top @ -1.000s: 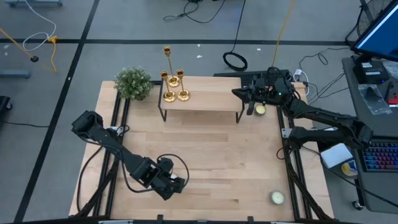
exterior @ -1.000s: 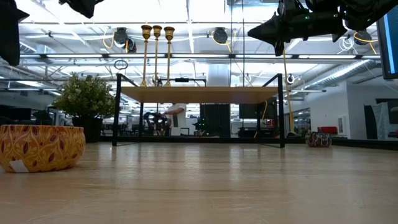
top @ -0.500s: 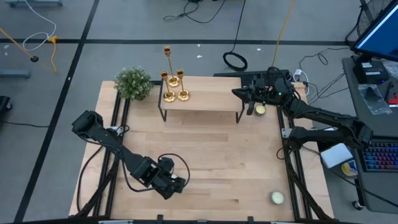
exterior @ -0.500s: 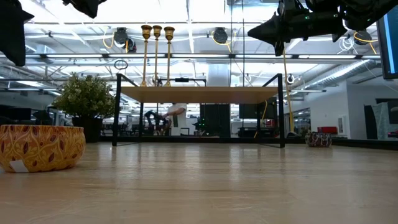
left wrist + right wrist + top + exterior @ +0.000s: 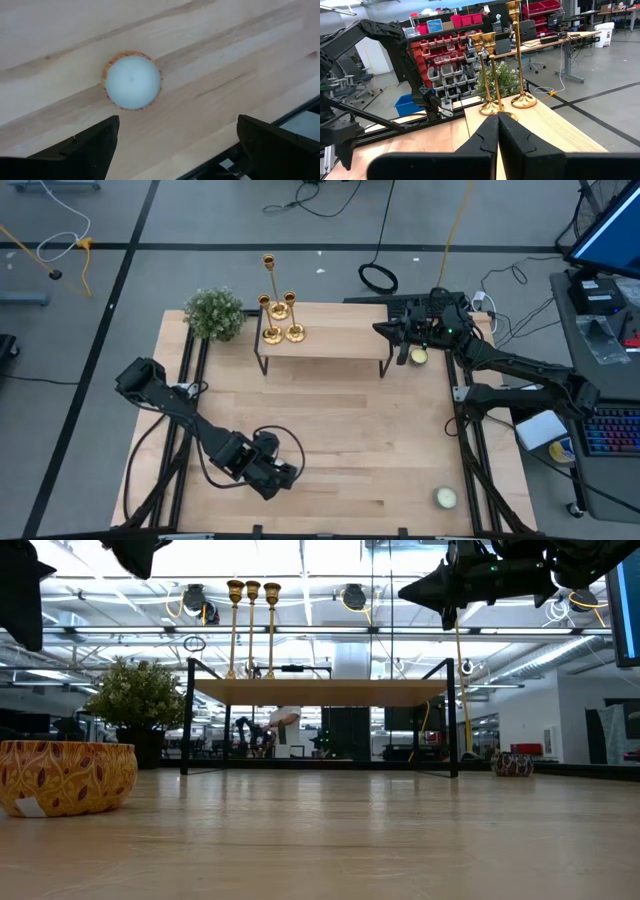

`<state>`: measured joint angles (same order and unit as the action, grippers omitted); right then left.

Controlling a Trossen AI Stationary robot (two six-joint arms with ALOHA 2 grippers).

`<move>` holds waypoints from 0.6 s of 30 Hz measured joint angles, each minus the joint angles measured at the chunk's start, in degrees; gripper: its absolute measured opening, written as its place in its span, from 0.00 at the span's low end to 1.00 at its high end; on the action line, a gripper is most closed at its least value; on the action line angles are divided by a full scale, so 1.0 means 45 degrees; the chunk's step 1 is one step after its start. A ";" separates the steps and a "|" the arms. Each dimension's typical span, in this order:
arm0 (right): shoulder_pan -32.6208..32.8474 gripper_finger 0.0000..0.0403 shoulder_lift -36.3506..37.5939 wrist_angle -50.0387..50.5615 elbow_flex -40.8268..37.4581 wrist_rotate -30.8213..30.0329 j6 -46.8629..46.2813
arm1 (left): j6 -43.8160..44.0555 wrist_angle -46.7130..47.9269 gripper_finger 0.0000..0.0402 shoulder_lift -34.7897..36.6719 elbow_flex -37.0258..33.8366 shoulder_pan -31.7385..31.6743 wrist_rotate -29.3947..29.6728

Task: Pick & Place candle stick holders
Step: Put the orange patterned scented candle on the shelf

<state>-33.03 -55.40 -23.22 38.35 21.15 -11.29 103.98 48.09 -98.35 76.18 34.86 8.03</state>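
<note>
Three gold candle stick holders [image 5: 280, 320] stand by their round bases on the left end of a small raised wooden shelf [image 5: 340, 340] at the table's far side. They also show in the low view [image 5: 252, 630] and the right wrist view [image 5: 517, 55]. My right gripper [image 5: 380, 330] hovers shut above the shelf's right end, pointing level toward them. My left gripper [image 5: 287, 476] hangs open near the table's near edge, pointing down. Its fingers [image 5: 80, 150] stand wide apart above a white candle in an orange patterned cup [image 5: 132, 82].
A bushy green plant [image 5: 214, 313] stands left of the shelf. One pale candle [image 5: 418, 356] sits by the shelf's right leg and another [image 5: 445, 498] at the near right corner. The orange cup [image 5: 65, 777] rests on the bare wooden tabletop [image 5: 350, 430].
</note>
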 joint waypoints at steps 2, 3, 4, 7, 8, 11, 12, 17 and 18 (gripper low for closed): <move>0.0003 0.01 0.0000 0.0000 0.0000 0.0000 0.0000 | -0.0017 0.0288 1.00 0.0005 0.0000 -0.0057 0.0005; 0.0000 0.01 0.0000 0.0000 0.0000 0.0000 0.0002 | -0.0110 0.0396 1.00 0.0005 0.0000 -0.0101 0.0010; -0.0002 0.01 0.0000 0.0000 0.0000 -0.0004 0.0000 | -0.0230 0.0429 1.00 0.0005 0.0000 -0.0141 0.0037; 0.0001 0.01 0.0000 -0.0005 0.0000 0.0000 0.0000 | -0.0520 0.0320 1.00 0.0005 0.0000 -0.0196 0.0637; 0.0001 0.01 0.0000 0.0000 0.0000 -0.0001 0.0000 | -0.0530 0.0270 1.00 0.0005 0.0000 -0.0205 0.0895; 0.0002 0.01 0.0000 0.0000 0.0000 0.0000 0.0000 | -0.0549 0.0231 1.00 0.0005 0.0005 -0.0205 0.1277; 0.0003 0.01 0.0000 0.0000 0.0000 0.0000 0.0000 | -0.0593 0.0231 1.00 0.0005 0.0005 -0.0205 0.1282; -0.0002 0.01 0.0000 0.0000 0.0000 0.0000 0.0000 | -0.1020 0.0240 1.00 0.0005 0.0005 -0.0144 0.1256; 0.0001 0.01 0.0000 0.0000 0.0000 0.0000 0.0000 | -0.1030 0.0260 1.00 0.0005 0.0005 -0.0142 0.1200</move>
<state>-33.02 -55.40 -23.22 38.35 21.15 -11.29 99.34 49.26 -98.32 76.20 34.22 13.43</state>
